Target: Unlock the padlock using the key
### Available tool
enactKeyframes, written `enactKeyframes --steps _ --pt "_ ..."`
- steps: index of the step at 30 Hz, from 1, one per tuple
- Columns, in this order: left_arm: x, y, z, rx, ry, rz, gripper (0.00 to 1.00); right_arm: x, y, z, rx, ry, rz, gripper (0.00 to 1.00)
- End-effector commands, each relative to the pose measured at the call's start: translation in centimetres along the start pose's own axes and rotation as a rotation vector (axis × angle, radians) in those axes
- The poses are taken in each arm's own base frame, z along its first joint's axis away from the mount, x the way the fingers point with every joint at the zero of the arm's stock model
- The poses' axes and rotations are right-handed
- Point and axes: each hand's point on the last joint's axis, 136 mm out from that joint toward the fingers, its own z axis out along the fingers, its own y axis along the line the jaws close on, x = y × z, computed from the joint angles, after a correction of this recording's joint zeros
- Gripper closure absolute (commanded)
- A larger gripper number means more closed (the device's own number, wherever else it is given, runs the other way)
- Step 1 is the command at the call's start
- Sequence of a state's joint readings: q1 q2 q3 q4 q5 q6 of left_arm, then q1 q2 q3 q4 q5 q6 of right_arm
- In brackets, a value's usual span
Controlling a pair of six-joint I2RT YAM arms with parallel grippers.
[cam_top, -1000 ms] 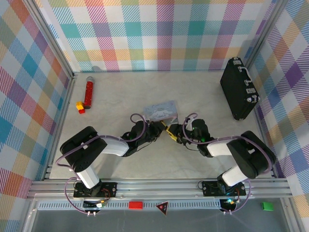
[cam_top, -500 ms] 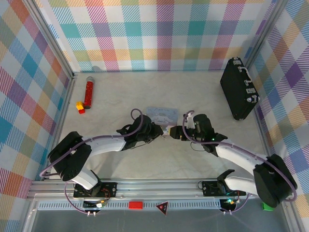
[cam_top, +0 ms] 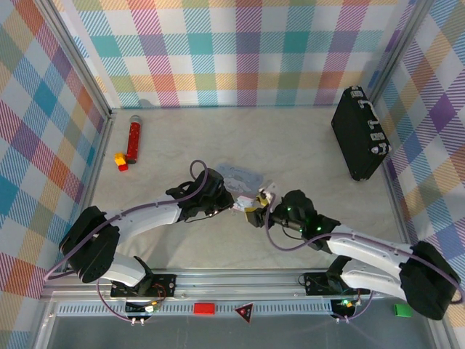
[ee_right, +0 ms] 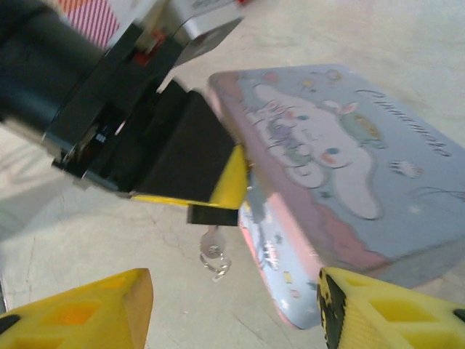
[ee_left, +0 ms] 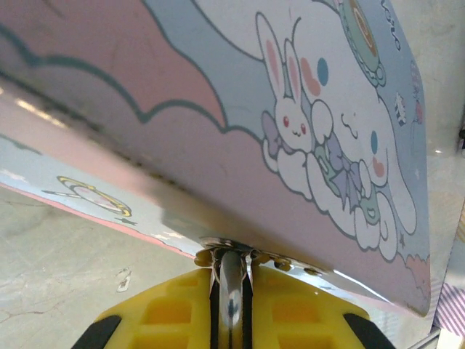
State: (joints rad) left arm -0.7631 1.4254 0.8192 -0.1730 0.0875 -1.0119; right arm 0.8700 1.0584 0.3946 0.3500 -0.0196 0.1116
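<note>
The pale blue-grey cartoon box (cam_top: 243, 174) lies mid-table. At its near edge my left gripper (cam_top: 234, 203) is shut on the padlock; a silvery shackle (ee_left: 231, 291) is pinched between its yellow fingers (ee_left: 167, 316) under the box lid (ee_left: 240, 145). In the right wrist view the small dark padlock body (ee_right: 212, 214) sticks out below that gripper. The key (ee_right: 212, 249) hangs from the body's underside with a little ring. My right gripper (ee_right: 234, 313) is open, one yellow finger (ee_right: 80, 309) either side below the key, not touching it. It sits beside the left gripper (cam_top: 256, 211).
A black case with silver latches (cam_top: 360, 134) stands at the right wall. A red tube (cam_top: 134, 138) and a small yellow-and-red block (cam_top: 120, 161) lie at the far left. Chequered walls close in the table on three sides.
The right jaws have spread wider and the right gripper has drawn back toward the near edge. The left arm has stretched out leftward while its gripper stays shut at the box edge.
</note>
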Motion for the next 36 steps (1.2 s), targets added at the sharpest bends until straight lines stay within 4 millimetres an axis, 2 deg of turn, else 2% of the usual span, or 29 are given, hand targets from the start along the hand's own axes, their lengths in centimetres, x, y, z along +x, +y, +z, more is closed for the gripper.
enactKeyframes --steps 1,6,10,22,28,36 --pt "-1.0 -1.3 -1.6 0.023 -0.031 0.015 1.00 -1.3 0.6 0.9 0.036 -0.084 -0.148 0.40" --pt "-0.7 -1.2 -1.4 0.030 -0.021 -0.003 1.00 0.9 2.2 3.0 0.023 -0.049 -0.303 0.42" --pt "-0.7 -1.2 -1.5 0.036 -0.022 -0.008 1.00 1.4 2.8 4.4 0.050 -0.065 -0.383 0.44" --pt "-0.3 -0.5 -1.6 0.038 -0.021 -0.036 1.00 1.8 0.7 7.1 0.193 -0.098 -0.390 0.53" --pt "-0.2 -0.2 -1.5 0.034 -0.021 -0.046 1.00 2.1 0.9 7.9 0.176 -0.084 -0.373 0.67" --pt "-0.2 -0.2 -1.5 0.042 -0.027 -0.049 1.00 1.9 0.9 8.0 0.181 -0.074 -0.348 0.85"
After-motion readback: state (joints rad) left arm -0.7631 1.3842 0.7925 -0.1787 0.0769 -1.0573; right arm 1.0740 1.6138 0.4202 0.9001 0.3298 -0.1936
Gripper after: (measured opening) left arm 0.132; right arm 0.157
